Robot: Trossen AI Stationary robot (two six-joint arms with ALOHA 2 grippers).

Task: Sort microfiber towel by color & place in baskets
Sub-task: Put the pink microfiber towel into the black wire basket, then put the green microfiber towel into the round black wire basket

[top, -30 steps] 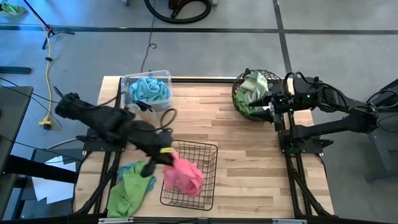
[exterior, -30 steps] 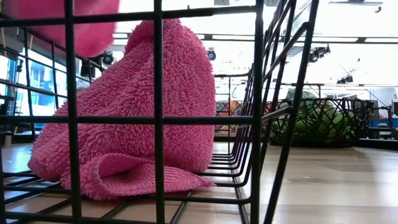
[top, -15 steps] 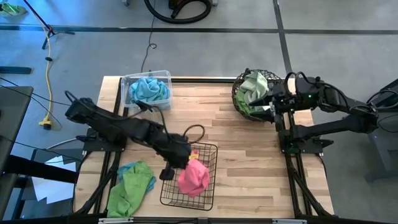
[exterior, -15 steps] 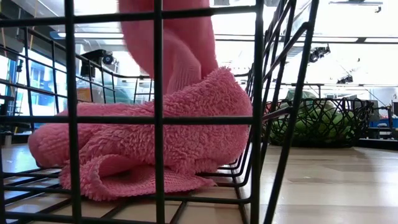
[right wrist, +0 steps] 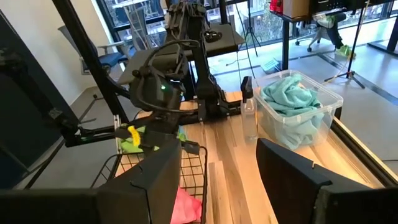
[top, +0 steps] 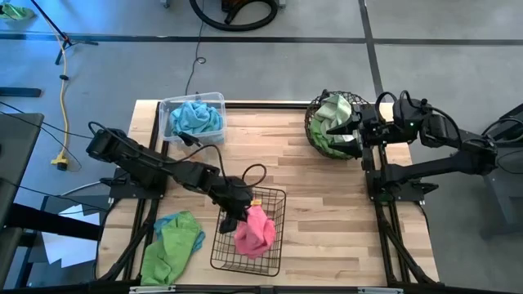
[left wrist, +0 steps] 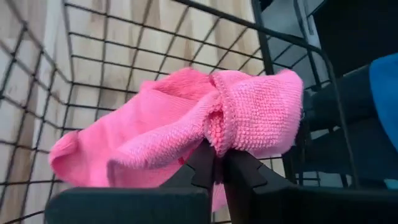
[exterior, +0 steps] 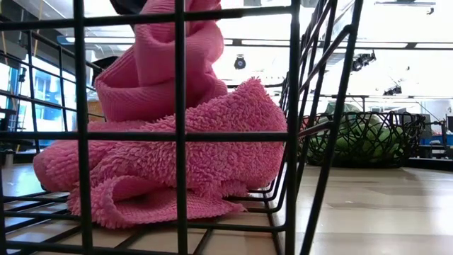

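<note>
Pink towel [left wrist: 205,124] hangs clamped in left end effector [left wrist: 214,168], seemingly over wire basket [top: 274,196].

We see even overhead light on the table [top: 327,188], with soft shadows. The low view glares white behind the wire basket [exterior: 294,127] (its near bars blurred), ceiling lamps blown out.

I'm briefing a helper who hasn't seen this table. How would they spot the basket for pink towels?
Find the wooden table, then its near edge, left of centre. There stands the black rectangular wire basket, with pink towels inside and the left end effector at it. The other containers are a clear bin and a round woven basket.
</note>
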